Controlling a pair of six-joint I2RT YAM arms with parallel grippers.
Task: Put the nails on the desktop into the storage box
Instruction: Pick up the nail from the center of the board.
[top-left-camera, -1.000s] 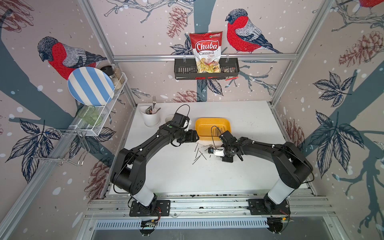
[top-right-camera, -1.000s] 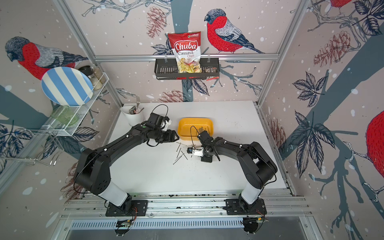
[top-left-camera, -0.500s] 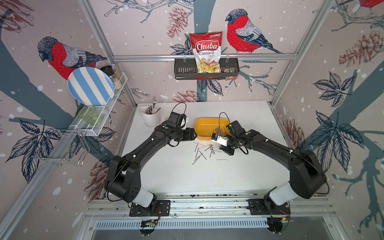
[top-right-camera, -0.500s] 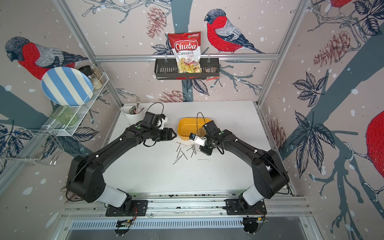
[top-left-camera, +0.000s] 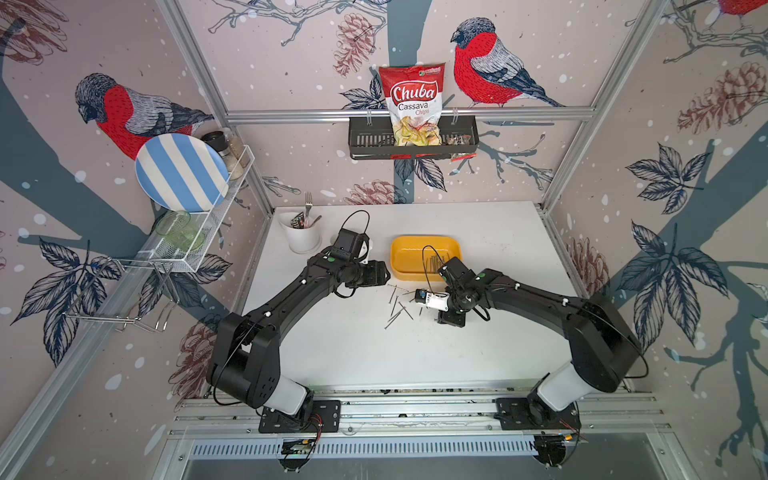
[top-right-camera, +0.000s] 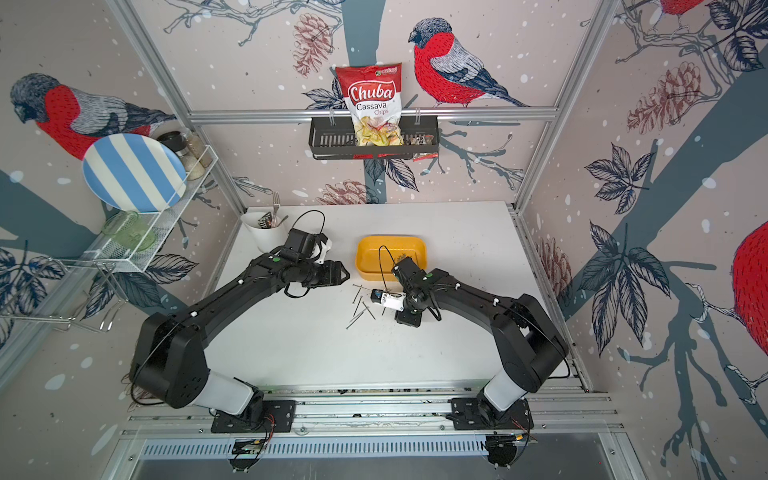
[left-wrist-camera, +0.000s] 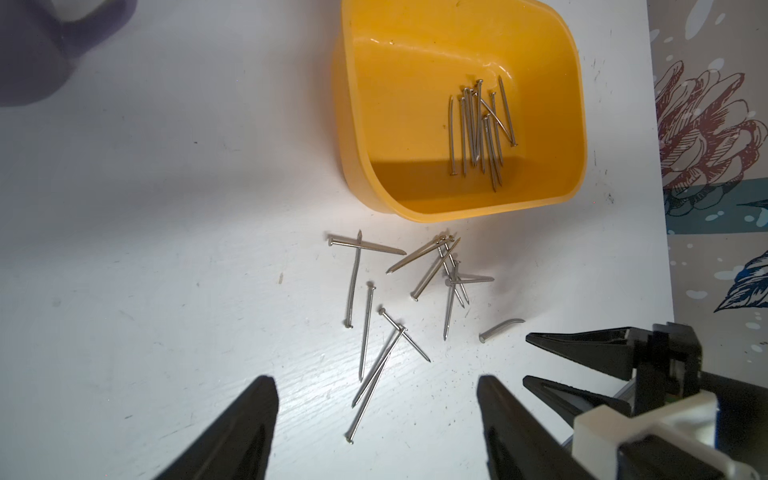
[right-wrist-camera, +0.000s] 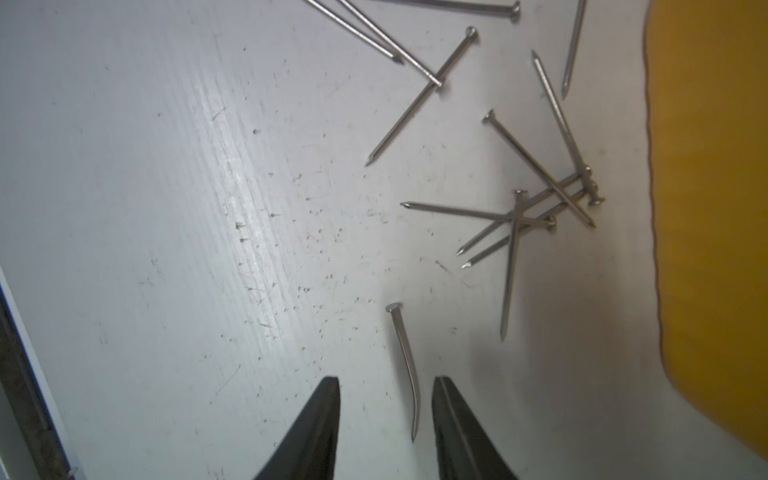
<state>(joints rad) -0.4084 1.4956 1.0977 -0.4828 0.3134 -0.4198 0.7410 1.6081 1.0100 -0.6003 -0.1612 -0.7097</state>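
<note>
right gripper (right-wrist-camera: 386, 380) half-open, empty, straddling bent grey metal nail (right-wrist-camera: 405, 357) | left gripper (left-wrist-camera: 374, 378) wide, empty | risk: curved shank rolls from pinch

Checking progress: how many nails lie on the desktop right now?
13. One bent nail by the right gripper; six crossed nails clustered near the storage box; six loose nails on the left gripper's side. Overlaps may hide another.

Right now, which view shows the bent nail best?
Right wrist: the bent nail lies close-up on the desktop, curve clear, framed by the open right gripper. Left wrist shows it smaller; top views barely show it.
</note>
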